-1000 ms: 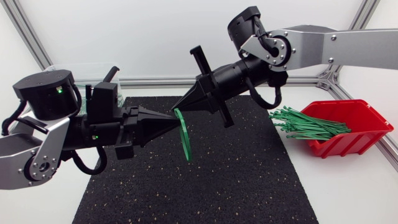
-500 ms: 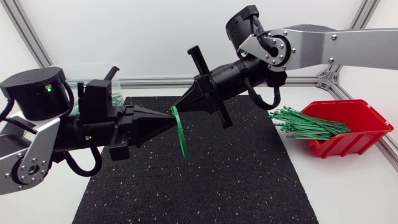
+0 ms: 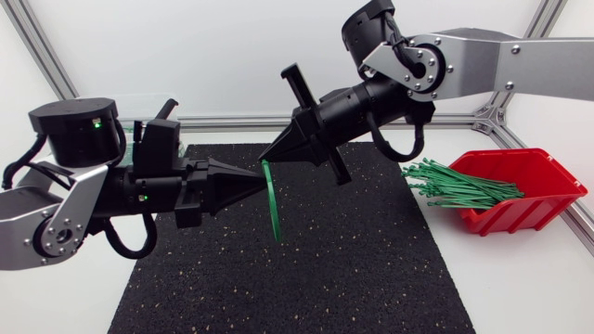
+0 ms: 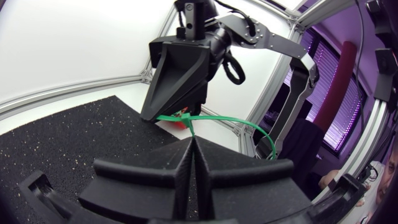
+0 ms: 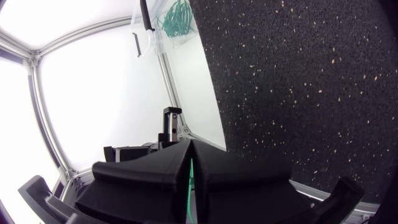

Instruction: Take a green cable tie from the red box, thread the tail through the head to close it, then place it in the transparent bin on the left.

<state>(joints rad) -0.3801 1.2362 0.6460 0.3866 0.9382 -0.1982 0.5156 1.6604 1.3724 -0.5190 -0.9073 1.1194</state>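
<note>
1. The black mat (image 3: 371, 269) covered the middle of the tabletop (image 3: 520, 288). Both arms worked in the air above it, so a dropped tie would probably have landed on the mat.
2. The red box (image 3: 548, 163) stood at the right, well apart from the work, with a bundle of spare ties (image 3: 455, 186) spilling over its open side.
3. The transparent bin (image 5: 155, 37) waited behind the left arm and already held some green ties.
4. The left gripper (image 3: 257, 173) and the right gripper (image 3: 265, 159) met tip to tip. The fingers (image 4: 155, 180) of the left one were clenched on the tie, and in the right wrist view a green strip was pinched between the right fingers (image 5: 143, 177) too.
5. The green cable tie (image 3: 275, 204) hung in a curve just below the two tips.
   - I could not tell whether the tail had already passed through the head.
   - In my judgement, one side should have kept the head steady while the other fed the tail straight along the slot, in small moves and without twisting.
   - Neither side should have let go before the tie locked.
</note>
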